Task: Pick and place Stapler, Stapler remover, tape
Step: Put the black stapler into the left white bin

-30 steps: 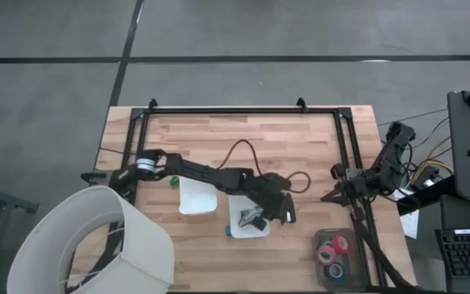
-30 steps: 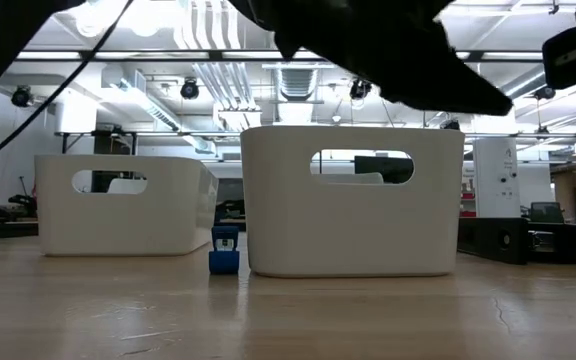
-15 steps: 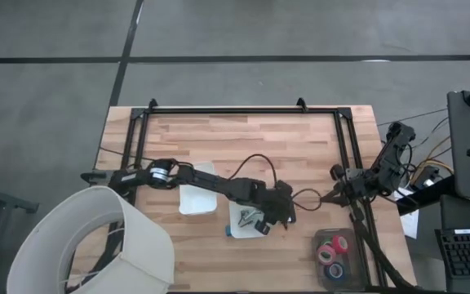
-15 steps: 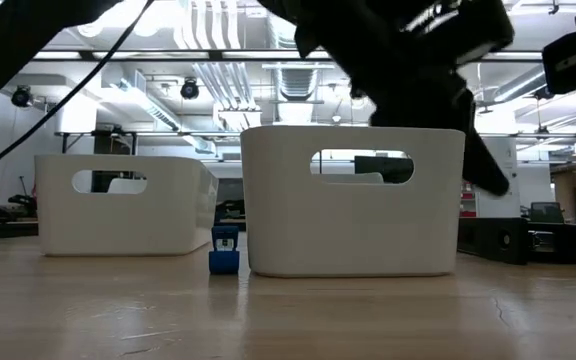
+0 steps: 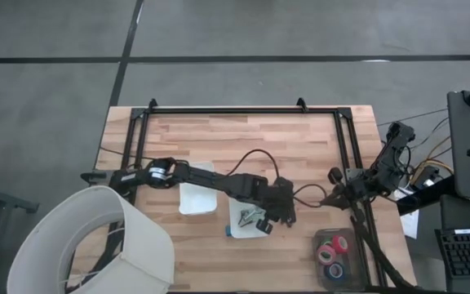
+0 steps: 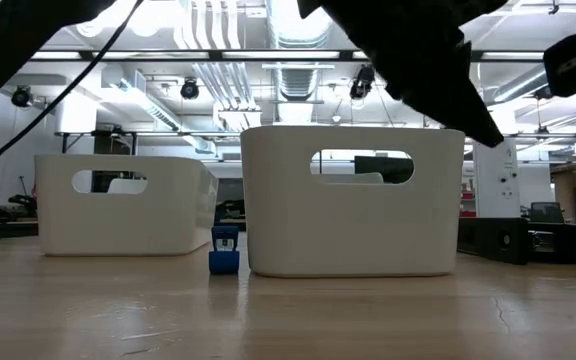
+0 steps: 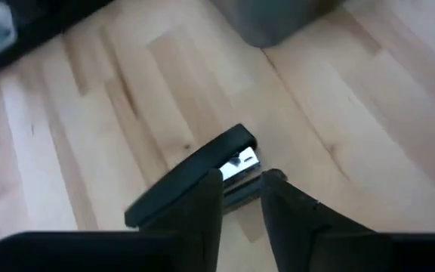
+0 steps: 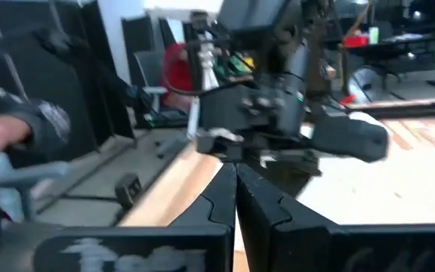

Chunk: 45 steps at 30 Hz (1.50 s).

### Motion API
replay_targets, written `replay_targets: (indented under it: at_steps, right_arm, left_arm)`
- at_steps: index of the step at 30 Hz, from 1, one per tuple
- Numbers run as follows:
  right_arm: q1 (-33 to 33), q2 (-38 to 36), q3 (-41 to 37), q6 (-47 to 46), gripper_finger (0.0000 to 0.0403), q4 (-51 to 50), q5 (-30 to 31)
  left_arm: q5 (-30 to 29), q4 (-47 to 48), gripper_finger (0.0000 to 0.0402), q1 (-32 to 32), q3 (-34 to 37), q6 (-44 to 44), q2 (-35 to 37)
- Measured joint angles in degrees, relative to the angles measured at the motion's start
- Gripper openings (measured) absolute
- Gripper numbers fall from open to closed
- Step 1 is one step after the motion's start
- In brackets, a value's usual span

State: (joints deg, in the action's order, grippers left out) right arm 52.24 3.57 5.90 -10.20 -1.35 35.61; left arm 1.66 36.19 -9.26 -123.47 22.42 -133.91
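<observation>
Wood desk [image 5: 219, 139]: pale planks with a black frame; seen from above, two white trays stand near the middle.
Left pincer [image 7: 240, 189]: it hangs at the 3 o'clock side of the right-hand tray [image 6: 348, 220], above the rim. The two fingers stand close together, and I judge they are empty, above the stapler.
Stapler [image 7: 217, 155]: black, with a light metal strip. It lies slanted on the desk beyond the fingertips, not held. It is not over the tray yet.
Right pincer [image 8: 234, 189]: it waits at the 3 o'clock edge of the desk, fingers pressed together on nothing.
Tape [image 5: 328, 253]: the rolls sit in a dark holder at about 5 o'clock, well apart from the trays.
Other tray [image 5: 196, 200]: it stands toward 9 o'clock from the first one and looks without content from above.
Blue object [image 6: 224, 250]: small, standing on the desk just beside the right-hand tray; I cannot tell what it is.
Step in hand: going to pick up the stapler, as I judge.
How to do it well: take a firm grip, because the stapler is long and can swing. Move toward 9 o'clock until the whole stapler is over the opening, turn it along the longer side of the tray, lower it below the rim, and only then open.
Risk: one end may catch on the tray wall and push the tray.
</observation>
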Motion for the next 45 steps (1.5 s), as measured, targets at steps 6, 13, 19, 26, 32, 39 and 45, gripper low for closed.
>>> replay_targets:
  at_steps: [6, 13, 19, 26, 32, 39, 45]
  right_arm:
    - [0.0, 0.2, -0.2, -7.8, 0.0009, 2.0, -3.9]
    - [-0.1, 6.0, 0.4, -17.1, 0.0009, 2.2, -2.3]
    - [-0.1, 15.8, 2.1, -11.4, 0.0008, 5.4, 0.2]
    - [-3.4, 27.2, 5.3, -16.8, 0.0009, 4.2, -2.0]
    - [-8.5, 39.8, 14.0, -10.3, 0.0035, -0.1, -7.2]
    - [-15.6, 56.1, 25.8, 0.8, 0.0126, -12.7, -12.6]
    - [-20.4, 67.6, 34.4, 9.7, 0.0168, -22.3, -17.5]
  left_arm:
    - [11.6, -0.9, 0.0043, 0.5, 2.3, -8.7, 2.9]
    - [11.3, -23.7, 0.0005, 0.4, 20.2, -15.7, 12.0]
    - [9.5, -51.0, 0.0024, 0.4, 43.8, -20.7, 25.1]
    - [9.1, -78.4, 0.0028, -0.5, 68.1, -25.9, 39.4]
    - [8.7, -96.9, 0.0023, -0.7, 80.7, -28.3, 43.0]
    - [8.6, -100.7, 0.0036, -0.7, 84.6, -32.6, 44.0]
    - [8.1, -100.3, 0.0089, -0.7, 85.3, -34.4, 44.3]
